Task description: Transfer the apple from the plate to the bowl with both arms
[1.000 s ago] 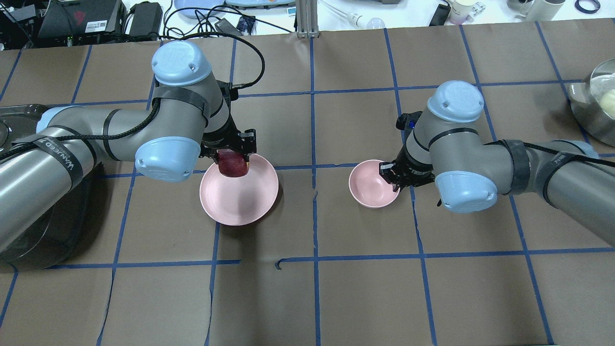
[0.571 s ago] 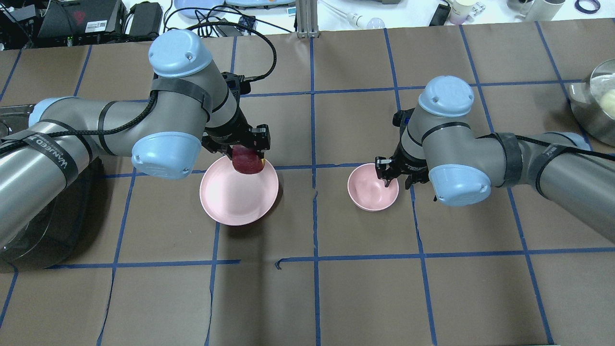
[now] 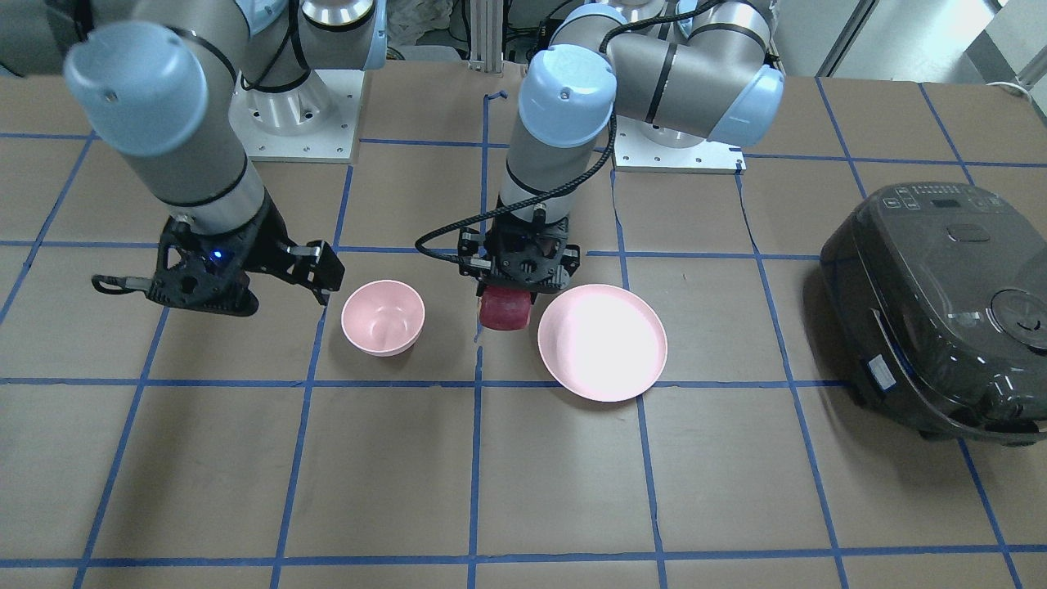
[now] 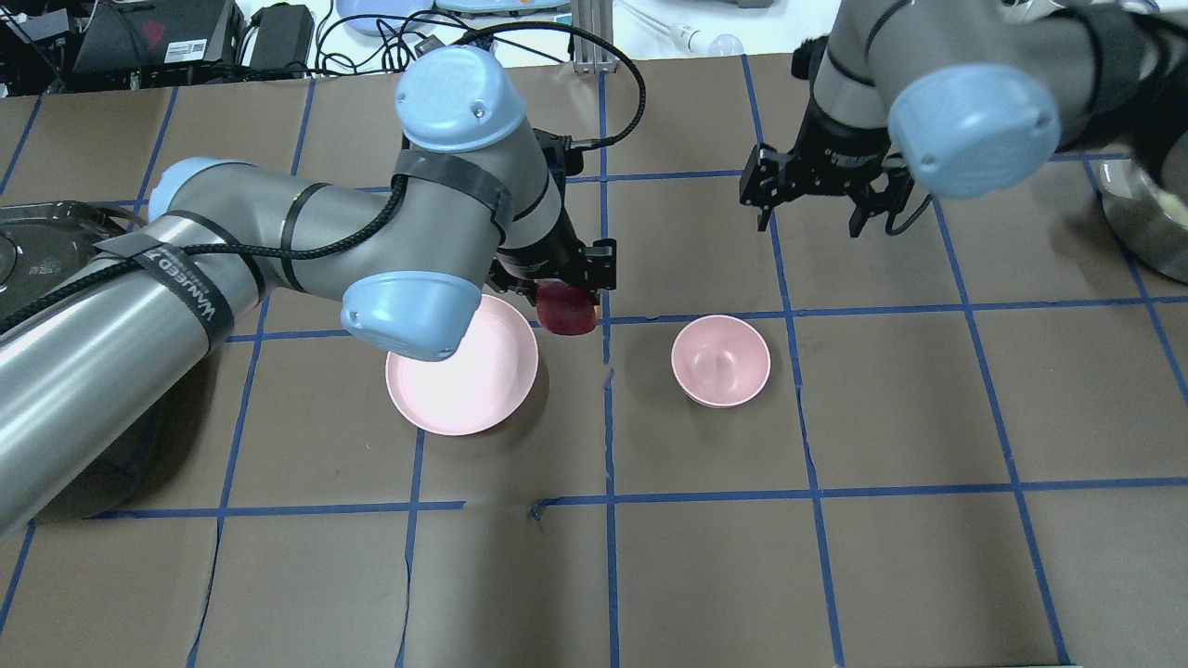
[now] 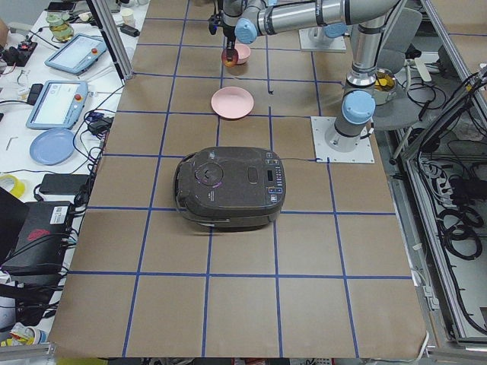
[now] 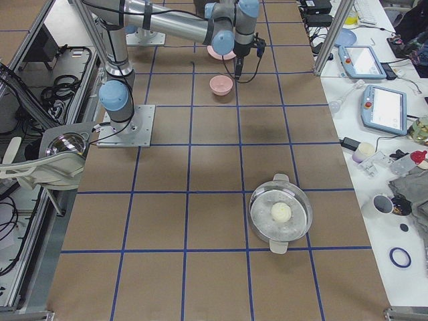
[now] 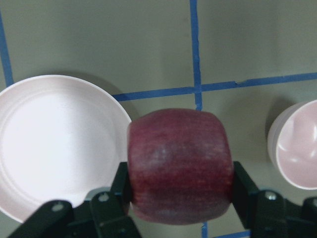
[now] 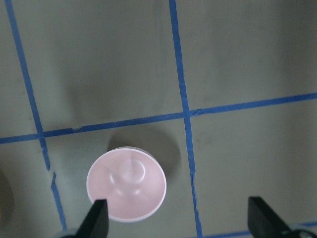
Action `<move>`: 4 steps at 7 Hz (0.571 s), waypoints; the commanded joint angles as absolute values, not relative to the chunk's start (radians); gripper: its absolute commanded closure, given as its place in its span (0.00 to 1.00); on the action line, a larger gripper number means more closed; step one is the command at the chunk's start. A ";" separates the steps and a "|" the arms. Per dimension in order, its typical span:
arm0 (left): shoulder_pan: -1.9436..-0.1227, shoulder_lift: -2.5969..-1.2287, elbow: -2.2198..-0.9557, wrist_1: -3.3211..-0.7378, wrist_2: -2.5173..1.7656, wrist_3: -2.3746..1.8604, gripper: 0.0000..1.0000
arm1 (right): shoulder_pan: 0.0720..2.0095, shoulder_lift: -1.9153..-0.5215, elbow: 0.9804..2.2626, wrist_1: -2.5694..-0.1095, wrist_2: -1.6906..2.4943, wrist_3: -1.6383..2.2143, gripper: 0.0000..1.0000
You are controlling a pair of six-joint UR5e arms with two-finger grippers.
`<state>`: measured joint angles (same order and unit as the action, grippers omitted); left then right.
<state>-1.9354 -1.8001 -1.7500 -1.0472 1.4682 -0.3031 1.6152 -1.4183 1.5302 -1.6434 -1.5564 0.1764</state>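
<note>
My left gripper is shut on the dark red apple and holds it in the air between the pink plate and the pink bowl. The left wrist view shows the apple clamped between the two fingers, with the plate at left and the bowl at right. In the front view the apple hangs beside the plate. My right gripper is open and empty, raised well behind the bowl. The bowl is empty in the right wrist view.
A dark rice cooker stands on the robot's left end of the table. A metal pot with a pale round thing inside stands at the right end. Brown paper with blue tape lines covers the table.
My left gripper has carried the apple off the plate toward the bowl. My right gripper has let go of the bowl's rim, risen and drawn back to the far side.
</note>
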 commanded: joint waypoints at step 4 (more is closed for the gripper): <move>-2.117 -1.948 -1.744 -0.789 1.436 -0.546 0.88 | 1.631 -1.552 1.433 -1.448 -1.559 0.155 0.00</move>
<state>-2.0987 -1.9102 -1.7450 -0.8259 1.4462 -0.5182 1.6293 -1.5332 1.4238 -1.4629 -1.5550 0.1642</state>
